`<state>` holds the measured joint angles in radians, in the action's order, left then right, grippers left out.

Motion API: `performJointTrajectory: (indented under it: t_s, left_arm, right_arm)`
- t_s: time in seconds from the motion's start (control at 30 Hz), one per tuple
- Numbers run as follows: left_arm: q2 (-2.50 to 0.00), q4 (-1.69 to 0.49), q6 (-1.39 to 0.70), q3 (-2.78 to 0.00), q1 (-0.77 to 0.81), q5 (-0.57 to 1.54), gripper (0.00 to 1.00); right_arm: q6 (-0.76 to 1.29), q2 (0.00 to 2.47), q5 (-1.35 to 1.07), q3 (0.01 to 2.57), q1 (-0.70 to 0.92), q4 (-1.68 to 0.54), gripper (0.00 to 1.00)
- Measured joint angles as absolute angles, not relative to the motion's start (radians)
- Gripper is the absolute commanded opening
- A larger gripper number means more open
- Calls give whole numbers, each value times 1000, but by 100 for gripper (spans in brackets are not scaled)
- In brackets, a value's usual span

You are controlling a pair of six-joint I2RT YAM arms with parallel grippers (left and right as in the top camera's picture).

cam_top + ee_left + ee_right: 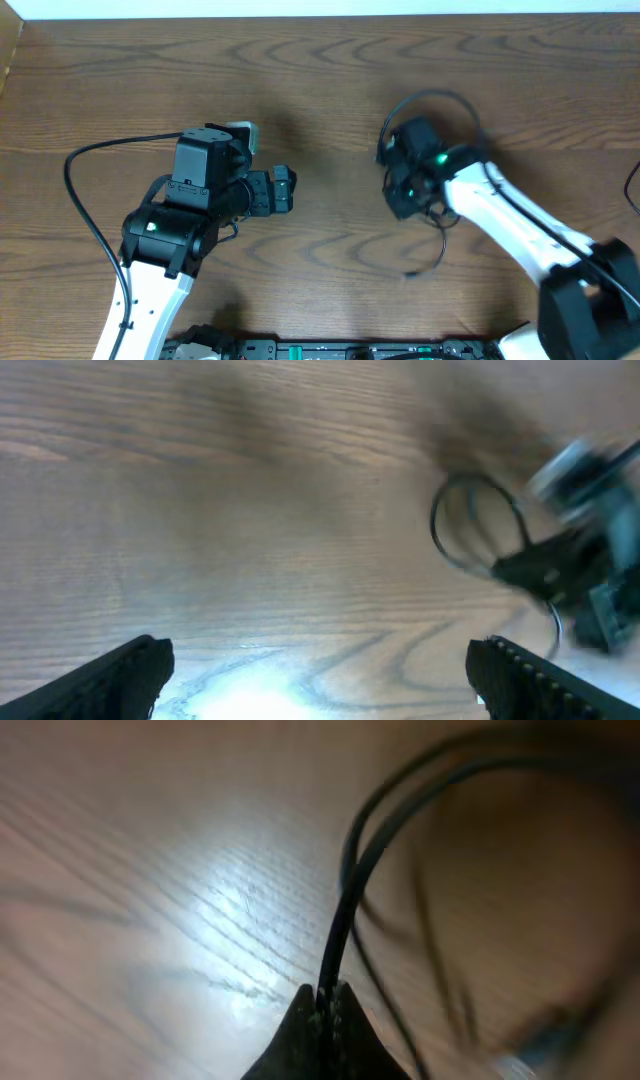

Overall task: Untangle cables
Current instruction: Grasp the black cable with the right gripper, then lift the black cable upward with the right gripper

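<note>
A thin black cable (pixel 432 97) arcs in a loop behind my right gripper (pixel 388 158), and a strand of it trails down toward the front (pixel 440 250). In the right wrist view the gripper (pixel 328 995) is shut on the black cable (pixel 345 890), which rises from the pinched tips and curves off to the right. My left gripper (pixel 290 190) stands left of it, open, with nothing between its fingers (pixel 120 680). Its view shows the cable loop (pixel 475 525) and the blurred right gripper (pixel 580 580) ahead on the right. No white cable shows clearly.
Brown wood-grain table (pixel 320 80) all around. A thicker black arm cable (pixel 85 210) curves along the left arm's side. The arm bases and a rail (pixel 330 350) sit at the front edge.
</note>
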<state>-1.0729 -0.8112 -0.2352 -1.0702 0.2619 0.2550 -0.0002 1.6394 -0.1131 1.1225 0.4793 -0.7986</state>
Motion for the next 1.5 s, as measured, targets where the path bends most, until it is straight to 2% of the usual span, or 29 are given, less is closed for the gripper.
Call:
performJointTrajectory:
  t_s: [0.37,0.57,0.87,1.07,1.23,1.5]
  left_arm:
    - [-1225,-776,-234,-1070,263,459,98]
    - [-1264,-643,-228,-1069,263,611,98]
    - [-1338,-588,-207,-1069,263,757,98]
    - [-1343,-573,-72,-1069,263,888,98]
    - [-1347,-538,58,-1069,263,997,98]
    - [-1422,-451,134,-1069,266,1122,98]
  right_arm:
    - [43,1569,-89,1401,426,-1003,1]
    - [69,1540,-89,1489,400,-1034,1]
    - [119,1492,-93,1543,339,-1028,1]
    - [165,1492,-143,1544,327,-957,1]
    - [214,1492,-286,1544,327,-845,1]
    - [342,1492,-490,1547,327,-657,1]
